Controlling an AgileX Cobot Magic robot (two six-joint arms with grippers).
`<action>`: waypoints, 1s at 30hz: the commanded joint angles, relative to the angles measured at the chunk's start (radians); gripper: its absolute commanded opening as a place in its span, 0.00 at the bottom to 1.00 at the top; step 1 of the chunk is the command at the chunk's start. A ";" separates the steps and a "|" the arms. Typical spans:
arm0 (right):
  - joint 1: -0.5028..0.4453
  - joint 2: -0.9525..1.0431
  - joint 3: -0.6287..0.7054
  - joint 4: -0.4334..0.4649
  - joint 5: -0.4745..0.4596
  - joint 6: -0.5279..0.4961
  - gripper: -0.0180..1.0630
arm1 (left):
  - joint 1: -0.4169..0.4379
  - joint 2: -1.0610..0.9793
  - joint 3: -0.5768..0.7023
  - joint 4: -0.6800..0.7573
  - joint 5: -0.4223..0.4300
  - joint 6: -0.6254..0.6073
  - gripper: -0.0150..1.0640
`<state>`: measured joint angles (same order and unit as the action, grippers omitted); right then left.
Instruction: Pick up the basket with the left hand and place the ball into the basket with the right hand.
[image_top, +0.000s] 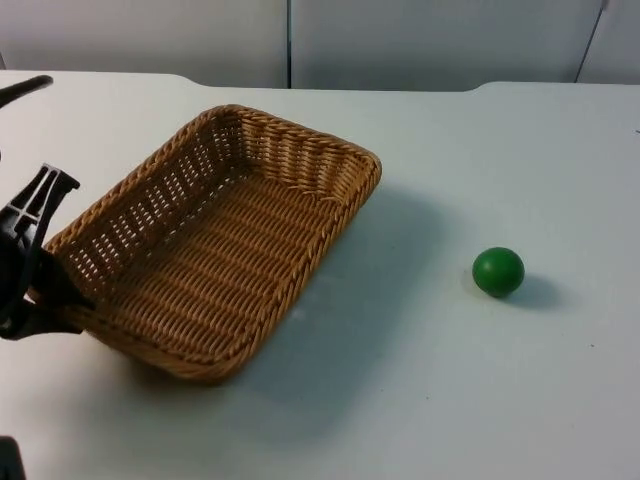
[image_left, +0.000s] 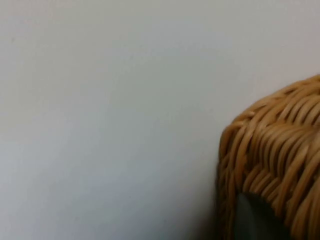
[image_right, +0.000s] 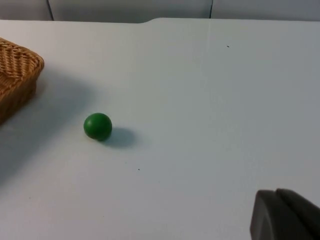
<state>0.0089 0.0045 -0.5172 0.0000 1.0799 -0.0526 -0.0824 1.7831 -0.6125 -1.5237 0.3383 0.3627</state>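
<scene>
Basket up, ball waiting

The left gripper (image_top: 55, 300) is clamped on the basket (image_top: 215, 245) rim, holding it tilted; it could slip. Beyond it, well apart, sits the ball (image_top: 498, 271). Right gripper (image_right: 287, 217): can't tell.

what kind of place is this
Probably a robot test bench, not a home: a bare white table ending at a grey partition wall, holding a wicker basket and a green ball.

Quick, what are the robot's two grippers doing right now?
Left gripper: shut on the rim of the brown woven wicker basket, holding it tilted.
Right gripper: holds nothing, back from the small green ball; open or shut cannot be told.
</scene>
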 joint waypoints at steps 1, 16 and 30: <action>0.003 -0.004 0.007 0.000 -0.004 0.000 0.01 | -0.003 0.002 -0.029 -0.022 0.028 0.031 0.01; 0.003 -0.004 0.007 0.000 -0.004 0.000 0.01 | -0.003 -0.113 -0.061 0.020 0.063 0.020 0.01; 0.003 -0.004 0.007 0.000 -0.004 0.000 0.01 | -0.003 -0.254 -0.061 0.753 0.117 -0.474 0.01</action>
<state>0.0089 0.0045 -0.5172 0.0000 1.0799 -0.0526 -0.0824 1.5501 -0.6672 -0.8835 0.4181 -0.0252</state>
